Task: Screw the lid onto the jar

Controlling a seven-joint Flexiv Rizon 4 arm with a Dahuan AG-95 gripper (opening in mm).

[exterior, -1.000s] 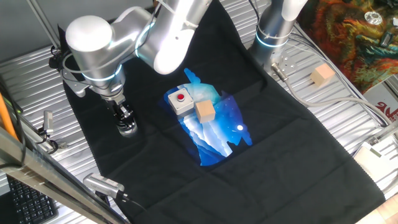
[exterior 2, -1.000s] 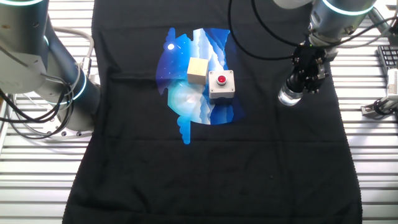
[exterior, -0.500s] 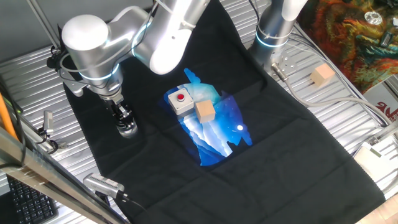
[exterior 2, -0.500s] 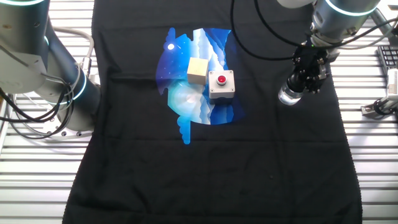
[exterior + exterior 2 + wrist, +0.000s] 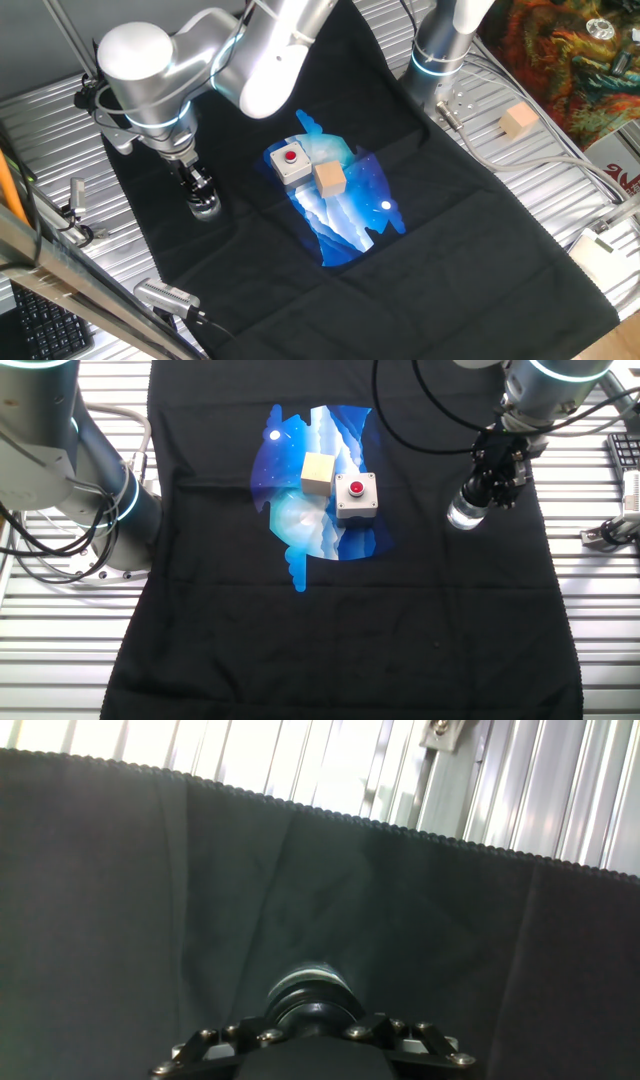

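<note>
The clear glass jar (image 5: 206, 208) stands upright on the black cloth near its left edge; it also shows in the other fixed view (image 5: 464, 515). My gripper (image 5: 198, 188) (image 5: 489, 487) points down onto the jar's top and is shut on the black lid, which sits on the jar's mouth. In the hand view the lid (image 5: 318, 1016) is a dark round cap between my fingers (image 5: 400, 1032), with the jar's glass rim (image 5: 308, 982) just beyond it. The lid's white piece is hidden.
A grey box with a red button (image 5: 290, 162) (image 5: 356, 497) and a tan wooden cube (image 5: 329, 179) (image 5: 318, 473) sit on a blue patch mid-cloth. Another cube (image 5: 519, 121) lies on the slatted table. A second arm's base (image 5: 440, 50) stands behind. The cloth's edge (image 5: 400, 836) is close ahead.
The arm's upper joints have shifted slightly to the left. The gripper stays on the lid and the jar has not moved on the cloth.
</note>
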